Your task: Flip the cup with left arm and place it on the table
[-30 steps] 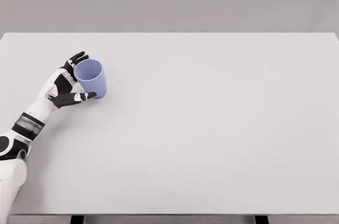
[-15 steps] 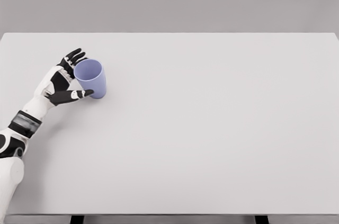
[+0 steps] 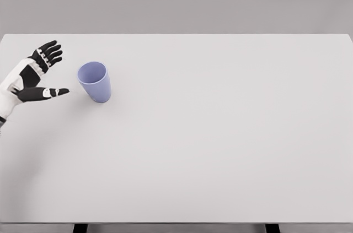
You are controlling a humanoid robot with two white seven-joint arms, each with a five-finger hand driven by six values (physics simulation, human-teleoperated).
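A: From the head view, where is the cup (image 3: 94, 81)?

B: It stands on the white surface (image 3: 220, 134), in the left part and toward the far edge. Its mouth faces up, and you can see into the lilac-blue interior from above.

A: Is it upright or leaning?

B: Upright, resting on its narrower base, with the wider rim on top.

A: And the left hand (image 3: 30, 76)?

B: It shows at the picture's left edge, left of the cup and clearly apart from it. A strip of bare surface lies between the thumb tip and the cup wall.

A: What are the fingers (image 3: 48, 52) doing?

B: They are released: the four fingers are spread and point toward the far side, while the thumb sticks out toward the cup. The dark palm faces the cup. Nothing is held.

A: How much of the left arm is visible?

B: Only the hand and a bit of white wrist; the rest is cut off by the frame.

A: Anything else on the surface?

B: Only the cup.
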